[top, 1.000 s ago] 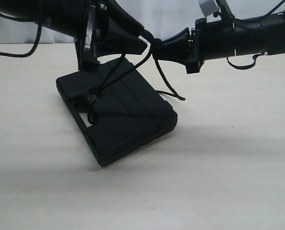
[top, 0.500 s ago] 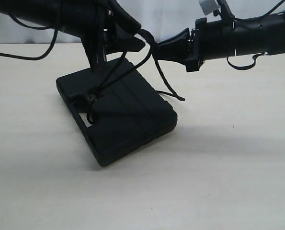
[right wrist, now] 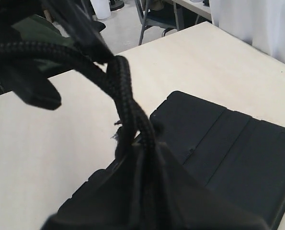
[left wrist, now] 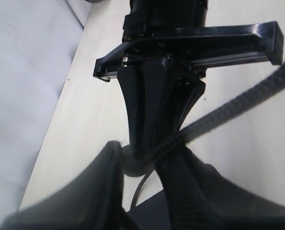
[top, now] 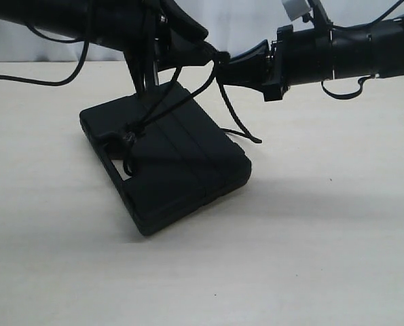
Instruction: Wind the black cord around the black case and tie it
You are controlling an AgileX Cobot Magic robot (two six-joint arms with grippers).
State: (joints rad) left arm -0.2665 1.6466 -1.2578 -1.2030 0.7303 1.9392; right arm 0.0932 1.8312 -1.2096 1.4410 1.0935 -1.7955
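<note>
Tabletop [top: 310, 258], pale and matt, filled the near ground as we looked across the scene. On it, left of the middle, lay the black case [top: 174, 163], a flat ribbed rectangle with its slot handle [top: 113, 161] at the near-left end. We found no lettering on its lid that we could read.

At the handle the black cord [top: 232, 112] passed through the slot, where we saw a small knot [top: 128, 140]. From there two strands rose across the lid toward the far edge of the case. Another length hung down on the right, and it bent back toward the case on the table just beyond the case's far-right corner.

Above that far edge the two claws met tip to tip. The right gripper [top: 223, 68], reaching in from the right, was pinched tight on the cord, which ran straight into its closed fingertips in its own wrist view. The left gripper [top: 207, 53] came in from the left. Its two fingers [left wrist: 85, 196] stood apart with the cord crossing the gap between them, and we could not tell whether they touched it.

A pale grey camera housing sat on top of the right arm.
</note>
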